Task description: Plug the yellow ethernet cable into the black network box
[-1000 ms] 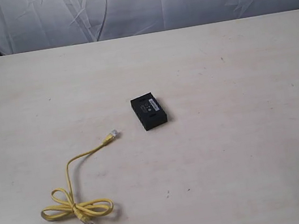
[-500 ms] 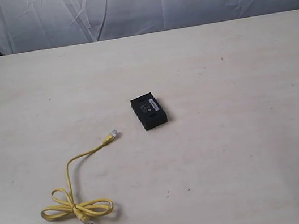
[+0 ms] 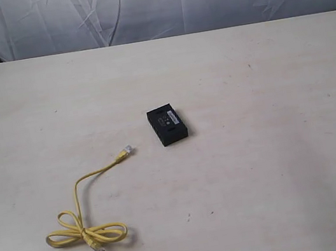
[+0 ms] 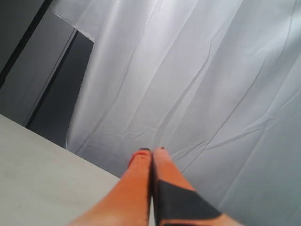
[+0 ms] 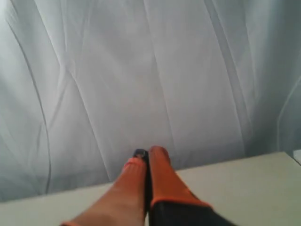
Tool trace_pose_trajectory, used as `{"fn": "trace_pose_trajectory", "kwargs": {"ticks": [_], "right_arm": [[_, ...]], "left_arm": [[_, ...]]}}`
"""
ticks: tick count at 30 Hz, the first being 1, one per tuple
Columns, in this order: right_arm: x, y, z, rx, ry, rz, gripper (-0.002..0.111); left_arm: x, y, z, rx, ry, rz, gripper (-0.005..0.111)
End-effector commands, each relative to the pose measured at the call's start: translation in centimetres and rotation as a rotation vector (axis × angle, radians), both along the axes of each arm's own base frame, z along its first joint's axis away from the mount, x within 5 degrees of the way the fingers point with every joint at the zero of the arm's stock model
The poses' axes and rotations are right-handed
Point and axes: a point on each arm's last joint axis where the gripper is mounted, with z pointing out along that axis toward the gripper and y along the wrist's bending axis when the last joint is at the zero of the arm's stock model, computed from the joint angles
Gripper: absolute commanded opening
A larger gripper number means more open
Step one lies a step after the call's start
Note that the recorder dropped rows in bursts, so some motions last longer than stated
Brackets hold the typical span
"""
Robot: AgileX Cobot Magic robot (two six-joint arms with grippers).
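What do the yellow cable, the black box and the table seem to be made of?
The yellow ethernet cable: likely a flexible plastic jacket, since it lies in soft loops. The black network box: probably hard matte plastic, with crisp edges and little shine. The table: pale, matte, faintly speckled; laminate or painted wood, I cannot tell.

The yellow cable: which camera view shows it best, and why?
The exterior view: the whole yellow cable lies on the table, both plugs visible. The wrist views show none of it, only the shut left gripper and right gripper.
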Motion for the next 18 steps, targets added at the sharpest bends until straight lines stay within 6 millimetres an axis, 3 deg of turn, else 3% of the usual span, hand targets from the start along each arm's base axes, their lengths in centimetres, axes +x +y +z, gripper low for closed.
{"fn": "trace_pose_trajectory", "kwargs": {"ticks": [1,8,18], "right_arm": [[3.4,0.3,1.0,-0.183,0.274,0.054,-0.001],[8.4,2.7,1.0,-0.373,0.609,0.344,-0.001],[17.6,7.0,-2.8,-0.405,0.871,0.669,-0.001]], "left_arm": [[0.0,-0.1,-0.2,0.002,0.011,-0.006,0.000],[0.0,-0.1,-0.3,0.002,0.013,-0.007,0.000],[-0.1,0.0,0.6,-0.066,-0.008,-0.020,0.000]]}}
